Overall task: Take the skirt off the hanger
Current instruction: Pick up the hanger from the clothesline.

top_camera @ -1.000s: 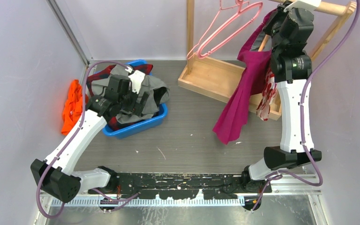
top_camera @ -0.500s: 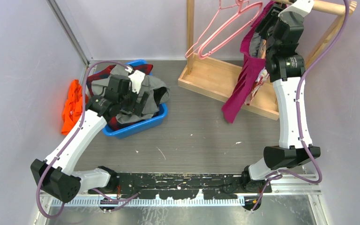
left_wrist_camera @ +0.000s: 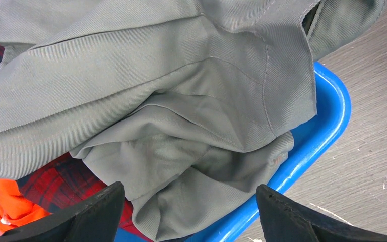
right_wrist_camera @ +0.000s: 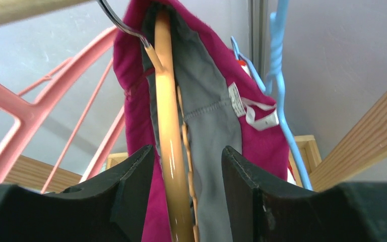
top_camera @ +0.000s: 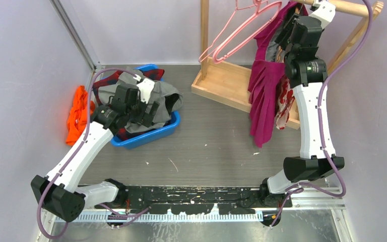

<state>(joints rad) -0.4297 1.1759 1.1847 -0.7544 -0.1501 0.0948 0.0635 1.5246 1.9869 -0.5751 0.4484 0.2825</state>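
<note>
A magenta skirt (top_camera: 262, 96) with a grey lining (right_wrist_camera: 209, 116) hangs straight down from a tan wooden hanger (right_wrist_camera: 170, 151) on the wooden rail (top_camera: 355, 7). High at the rail, my right gripper (top_camera: 284, 38) is open. In the right wrist view its fingertips (right_wrist_camera: 187, 149) stand on either side of the hanger and the skirt's waistband without squeezing them. My left gripper (top_camera: 148, 108) hangs wide open over the grey garment (left_wrist_camera: 181, 116) in the blue bin (left_wrist_camera: 327, 121), with nothing between its fingers (left_wrist_camera: 189, 187).
A pink hanger (top_camera: 242, 30) hangs left of the skirt and a blue hanger (right_wrist_camera: 279, 91) right of it. A red-and-white garment (top_camera: 283, 103) hangs behind the skirt. The rack's wooden base (top_camera: 227, 83) lies below. An orange garment (top_camera: 78, 113) lies by the left wall.
My right gripper has opened and let go of the skirt. The skirt, pulled out to the lower left before, has swung back to hang straight. The left arm has shifted slightly.
</note>
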